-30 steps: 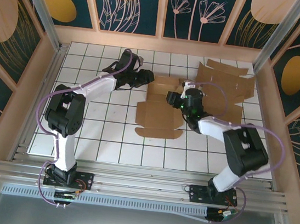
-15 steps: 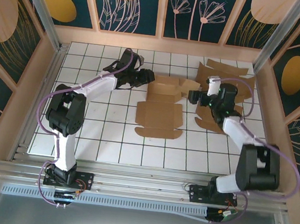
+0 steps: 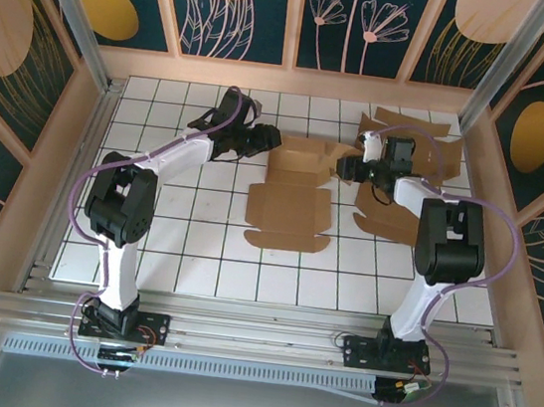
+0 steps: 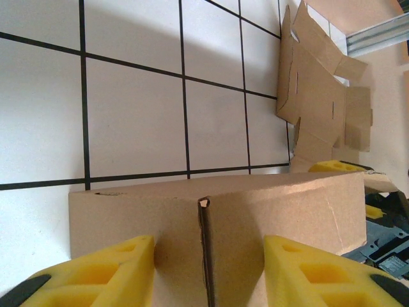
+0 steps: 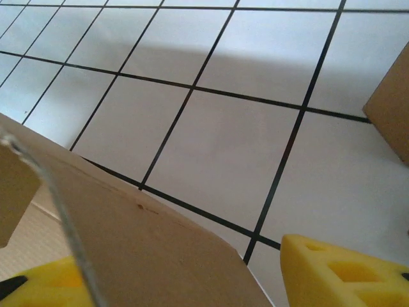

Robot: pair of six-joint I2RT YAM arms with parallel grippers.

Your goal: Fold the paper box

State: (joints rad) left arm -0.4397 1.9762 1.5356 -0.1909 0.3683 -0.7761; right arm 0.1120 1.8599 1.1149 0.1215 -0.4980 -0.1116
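The paper box (image 3: 292, 204) lies partly folded in the middle of the grid table, its back wall raised. My left gripper (image 3: 272, 141) is at the box's back-left corner. In the left wrist view its yellow fingers (image 4: 102, 272) flank that corner of the paper box (image 4: 255, 217), and the cardboard fills the gap between them. My right gripper (image 3: 350, 166) is at the back-right corner. There a brown flap (image 5: 147, 256) lies against one side of the right gripper (image 5: 179, 256), while its other finger (image 5: 345, 275) stands apart from the flap, so it is open.
A stack of flat cardboard blanks (image 3: 425, 148) lies at the back right, with another blank (image 3: 390, 219) just right of the box. Wooden walls ring the white grid table (image 3: 195, 254). The nearest quarter of the table is bare tiles.
My right arm has swung from the box's right side back to its rear-right corner, its jaws widening and then narrowing on the way. The left arm has stayed put.
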